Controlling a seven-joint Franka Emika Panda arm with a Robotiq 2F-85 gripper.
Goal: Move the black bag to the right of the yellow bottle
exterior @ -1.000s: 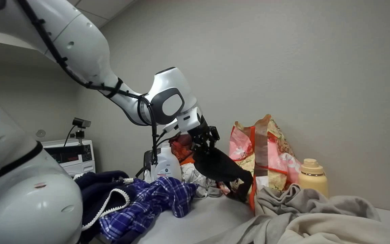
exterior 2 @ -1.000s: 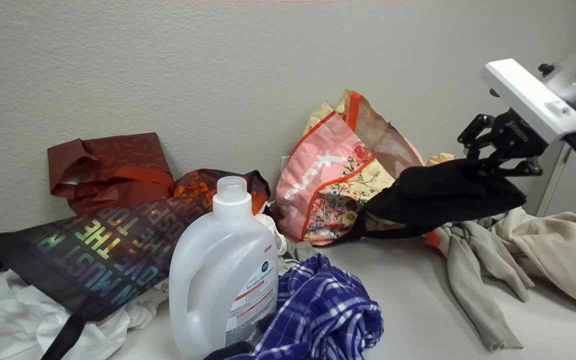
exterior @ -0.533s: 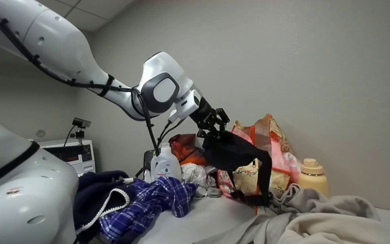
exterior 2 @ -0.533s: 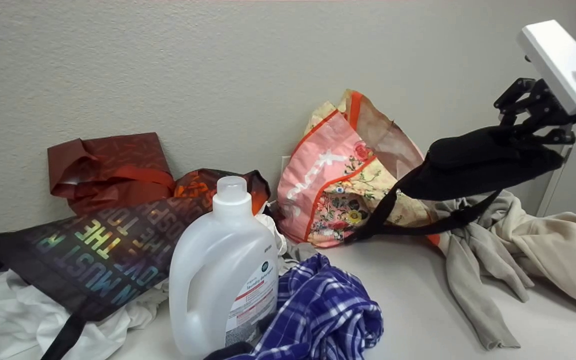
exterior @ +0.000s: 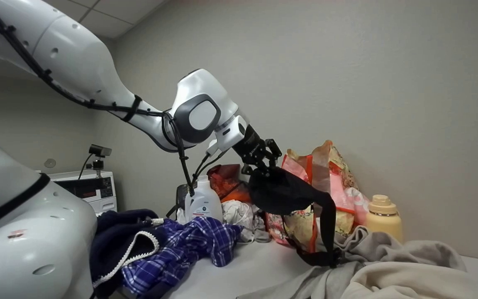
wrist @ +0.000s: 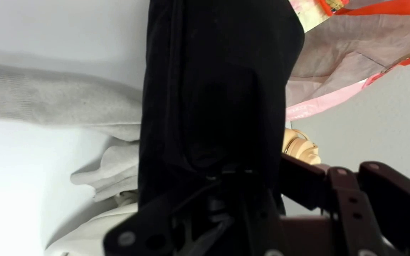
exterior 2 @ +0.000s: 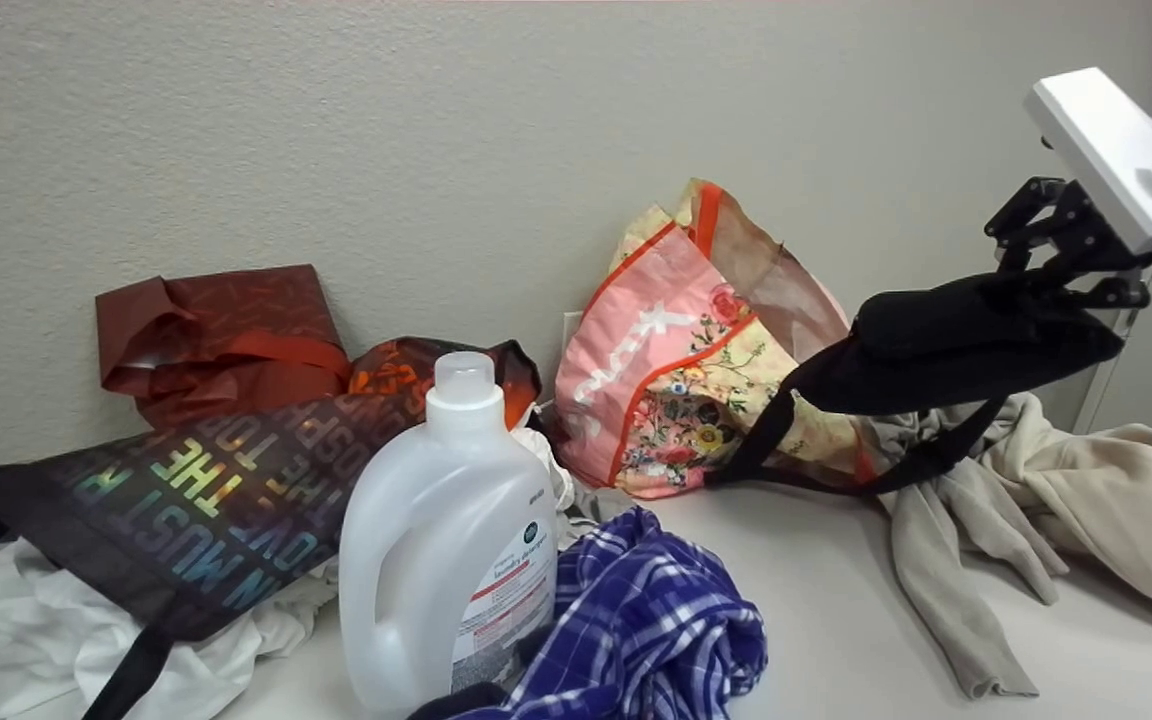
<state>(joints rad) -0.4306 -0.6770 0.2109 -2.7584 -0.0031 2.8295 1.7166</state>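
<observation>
Slightly lower than half a second ago, the black bag (exterior 2: 966,350) hangs from the pincer (exterior 2: 1034,282) above the counter (exterior 2: 816,610).
The pincer is clamped on one end of the fabric; what the bag holds is hidden, and whether its drooping strap (exterior: 327,228) touches the grey cloth (exterior: 425,251) cannot be told. In an exterior view the bag is left of the yellow bottle (exterior: 383,224), which stands capped near the counter's back edge, along the wall (exterior: 430,124), its contents unseen. Near it, the floral bag (exterior 2: 676,380) stands at the same edge, its inside mostly out of sight. Farther from the back edge, a capped detergent jug (exterior 2: 446,540) stands just beside blue plaid cloth (exterior 2: 646,620); its fill is unclear. A dark lettered tote (exterior 2: 226,500) lies across white cloth (exterior 2: 26,640), with a dark red bag (exterior 2: 226,340) behind it.
</observation>
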